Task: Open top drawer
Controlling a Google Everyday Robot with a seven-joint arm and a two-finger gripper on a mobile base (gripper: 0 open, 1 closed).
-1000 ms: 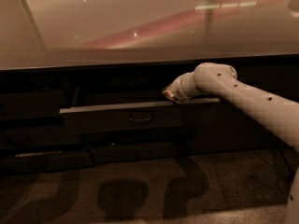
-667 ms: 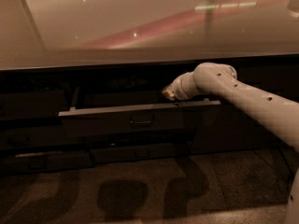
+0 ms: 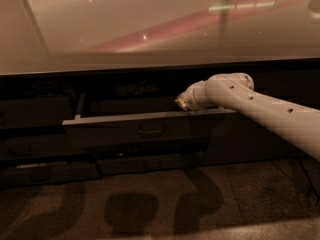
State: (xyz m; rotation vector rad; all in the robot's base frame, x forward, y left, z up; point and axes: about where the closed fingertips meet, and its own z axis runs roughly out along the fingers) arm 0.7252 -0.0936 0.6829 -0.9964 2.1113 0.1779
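Camera view is showing the top drawer (image 3: 115, 129) standing partly pulled out beneath the countertop (image 3: 150, 34). Its front is hanging forward of the lower drawer (image 3: 150, 163) and its small handle (image 3: 151, 130) is sitting untouched at the centre. To finish well, the pull should be running straight outward and level, along the runners, without bearing down on the front's top edge. The gripper (image 3: 183, 103) is resting at that top edge, on the arm's (image 3: 260, 111) side of the handle. Whether it is clamping the edge or merely hooking behind it, I cannot tell in this dim light.
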